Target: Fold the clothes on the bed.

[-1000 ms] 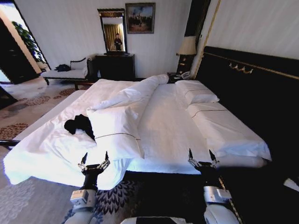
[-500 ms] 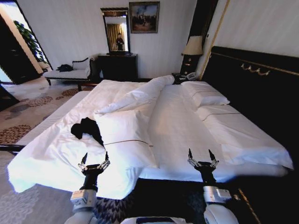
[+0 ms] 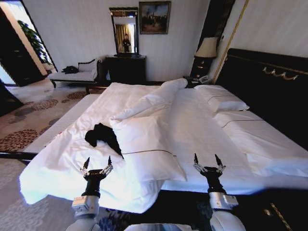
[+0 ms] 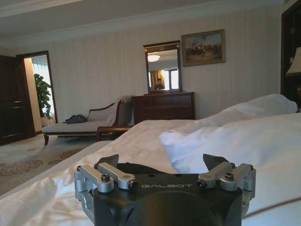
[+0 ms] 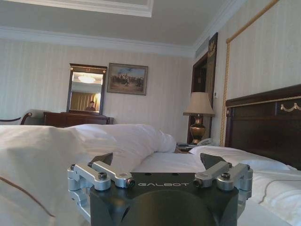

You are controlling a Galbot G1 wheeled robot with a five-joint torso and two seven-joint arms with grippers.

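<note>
Meanwhile, both the left gripper (image 3: 96,163) and the right gripper (image 3: 207,161) hover over the near edge of the bed (image 3: 202,130), jaws spread wide and holding nothing, while the black T-shirt (image 3: 102,136) lies crumpled on the white duvet beside a pillow (image 3: 144,144), beyond the left gripper.

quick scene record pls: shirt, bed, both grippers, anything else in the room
shirt: black T-shirt, crumpled, unfolded, on the duvet beside a pillow
bed: white bedding, duvet rumpled, dark headboard
left gripper: open, empty, held over the bed's near edge, short of the shirt
right gripper: open, empty, over the near edge of the bed
contact: neither gripper touches the shirt
room: chaise with a dark bundle, dresser and mirror, lamp
</note>
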